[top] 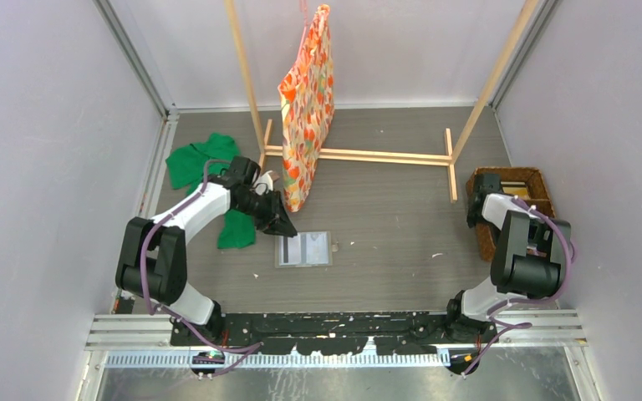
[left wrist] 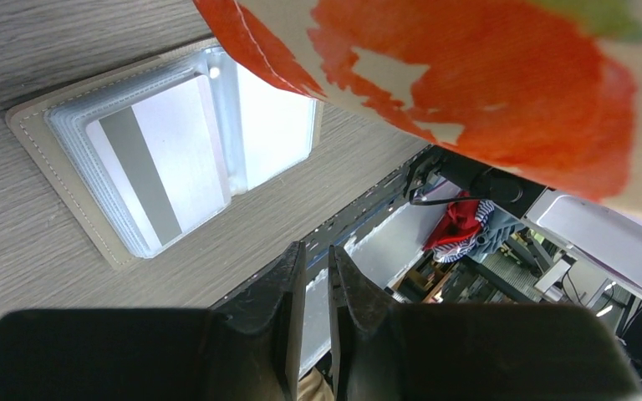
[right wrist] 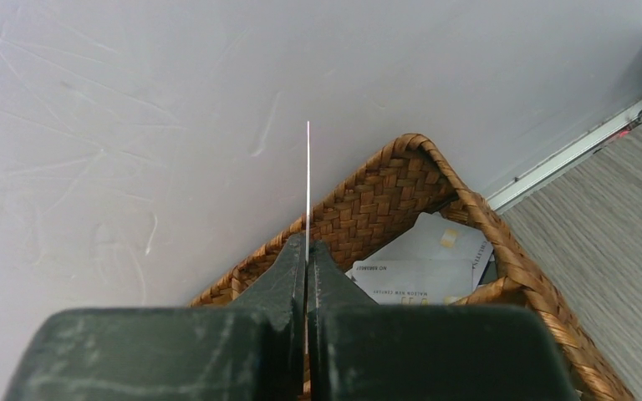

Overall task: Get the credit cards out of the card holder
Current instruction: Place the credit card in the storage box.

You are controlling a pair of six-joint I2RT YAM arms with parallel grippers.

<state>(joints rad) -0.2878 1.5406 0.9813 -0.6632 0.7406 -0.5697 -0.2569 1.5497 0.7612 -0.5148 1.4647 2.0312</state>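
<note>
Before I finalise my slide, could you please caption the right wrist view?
Right gripper pinches a credit card, seen edge-on, at the wicker basket, which holds other cards.

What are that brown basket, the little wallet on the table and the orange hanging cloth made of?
Basket: woven cane or wicker, matte brown; the plaited strips show. Card holder: grey stitched cover, perhaps faux leather, with glossy clear plastic pockets. Hanging cloth: printed fabric, judging by its sewn hem and soft folds.
</note>
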